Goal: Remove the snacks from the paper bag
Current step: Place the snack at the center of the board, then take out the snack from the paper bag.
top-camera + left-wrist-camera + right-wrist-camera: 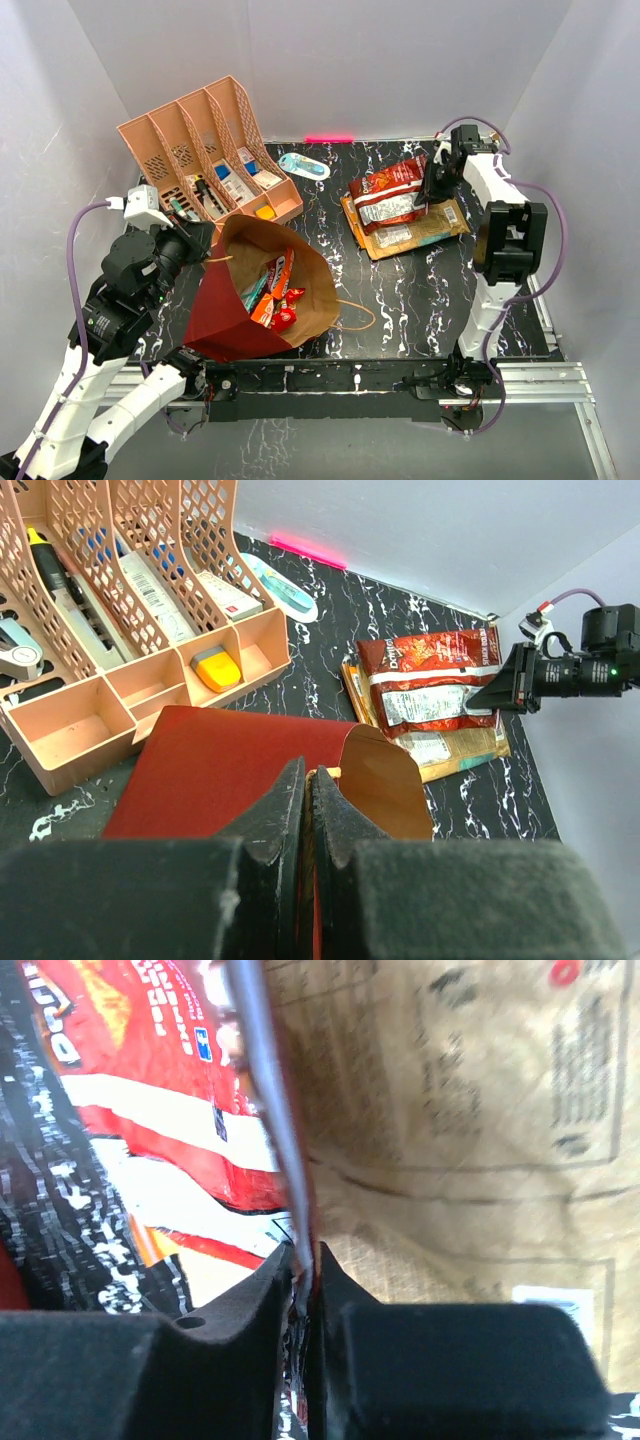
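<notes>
The dark-red paper bag (pixel 222 318) lies open at the table's front left, its brown inside showing several snack packets (pixel 272 296). My left gripper (pixel 200 240) is shut on one of the bag's cord handles, holding the mouth up. My right gripper (pixel 428 196) is shut on the edge of a red-brown snack packet (pixel 388 192), which rests over a gold packet (pixel 420 232) and an orange one at the back right. In the right wrist view the packet's thin seam (pixel 275 1120) runs between the fingertips (pixel 270 1280), with the gold packet (pixel 470 1110) behind.
A peach slotted organizer (pixel 205 160) with small boxes stands at the back left. A light-blue oval object (pixel 303 166) lies beside it. A tan cord handle (pixel 358 312) trails from the bag onto the black marbled table (pixel 420 300). White walls enclose the area.
</notes>
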